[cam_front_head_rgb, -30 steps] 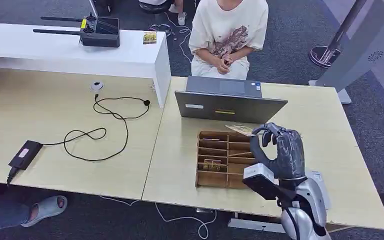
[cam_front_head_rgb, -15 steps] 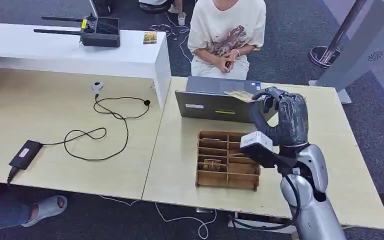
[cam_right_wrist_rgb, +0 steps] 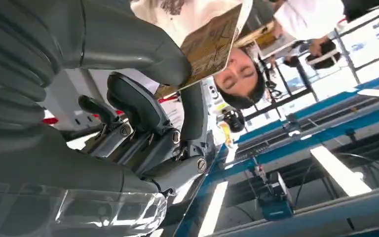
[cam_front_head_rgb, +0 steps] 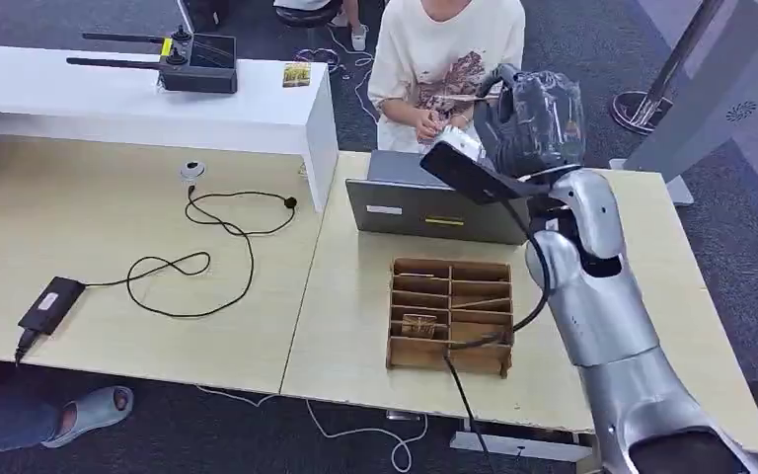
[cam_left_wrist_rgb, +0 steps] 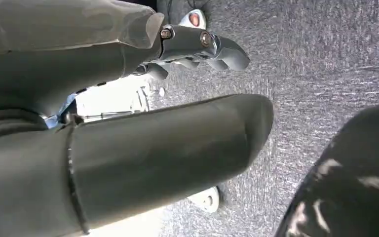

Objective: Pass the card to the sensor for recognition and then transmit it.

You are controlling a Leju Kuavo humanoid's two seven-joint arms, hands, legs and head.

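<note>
Since the earlier frame we have raised our right hand (cam_front_head_rgb: 533,114) from the wooden organizer (cam_front_head_rgb: 451,315) past the laptop (cam_front_head_rgb: 441,202), card (cam_right_wrist_rgb: 212,44) pinched between thumb and finger, toward the person (cam_front_head_rgb: 449,59); handover seems underway, release next.

The right hand (cam_front_head_rgb: 531,118) hung high over the laptop (cam_front_head_rgb: 444,202), the card (cam_right_wrist_rgb: 212,43) pinched in its fingers, with the seated person (cam_front_head_rgb: 446,64) close at twelve o'clock. At six o'clock the wooden divider box (cam_front_head_rgb: 450,314) blocked the tabletop (cam_front_head_rgb: 642,267); bare desk lay open at three.
</note>
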